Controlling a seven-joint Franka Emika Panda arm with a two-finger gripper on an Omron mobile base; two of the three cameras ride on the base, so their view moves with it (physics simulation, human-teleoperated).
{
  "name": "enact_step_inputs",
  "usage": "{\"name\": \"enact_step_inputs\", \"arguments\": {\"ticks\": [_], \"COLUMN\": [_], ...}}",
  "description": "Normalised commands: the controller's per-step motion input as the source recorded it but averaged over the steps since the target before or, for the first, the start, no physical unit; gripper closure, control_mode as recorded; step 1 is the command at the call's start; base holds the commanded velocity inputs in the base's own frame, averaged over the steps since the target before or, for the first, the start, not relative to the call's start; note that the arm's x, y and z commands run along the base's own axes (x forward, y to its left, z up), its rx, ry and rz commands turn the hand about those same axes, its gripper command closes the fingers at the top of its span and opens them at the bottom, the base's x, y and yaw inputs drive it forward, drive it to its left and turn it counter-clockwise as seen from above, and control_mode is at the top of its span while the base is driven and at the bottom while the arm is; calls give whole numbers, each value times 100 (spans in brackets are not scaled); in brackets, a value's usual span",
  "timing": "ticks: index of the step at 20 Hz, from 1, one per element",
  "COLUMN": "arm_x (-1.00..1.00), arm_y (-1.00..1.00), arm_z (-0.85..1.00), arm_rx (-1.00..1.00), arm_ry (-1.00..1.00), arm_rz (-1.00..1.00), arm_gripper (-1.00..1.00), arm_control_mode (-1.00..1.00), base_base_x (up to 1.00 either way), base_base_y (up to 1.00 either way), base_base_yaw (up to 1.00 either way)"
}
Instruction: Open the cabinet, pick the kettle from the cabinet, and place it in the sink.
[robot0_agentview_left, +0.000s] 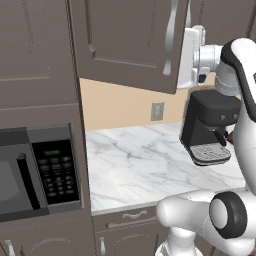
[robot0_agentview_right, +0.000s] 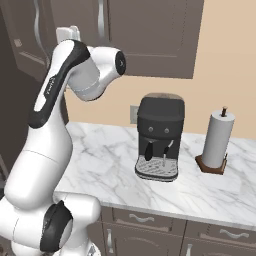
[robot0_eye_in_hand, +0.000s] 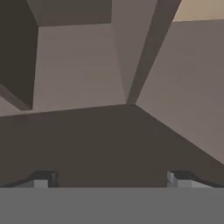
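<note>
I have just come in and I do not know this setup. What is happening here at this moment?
A white robot arm reaches up to the wall cabinet above the marble counter. Its gripper is open and holds nothing; the hand view looks at brown cabinet panels from close by. From the left base view, one door appears swung out toward the camera. A black coffee machine and a paper towel roll stand on the counter, untouched.
</note>
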Motion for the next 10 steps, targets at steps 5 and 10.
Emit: {"name": "enact_step_inputs", "arguments": {"ticks": [5, 10], "arm_x": [-56, -59], "arm_y": [29, 36], "arm_z": [0, 0], "arm_rx": [-2, -5], "arm_ry": [0, 0], "arm_rz": [20, 14], "arm_gripper": [-100, -100], "arm_control_mode": [-100, -100], "base_base_x": [0, 0], "base_base_y": [0, 0], "base_base_yaw": [0, 0]}}
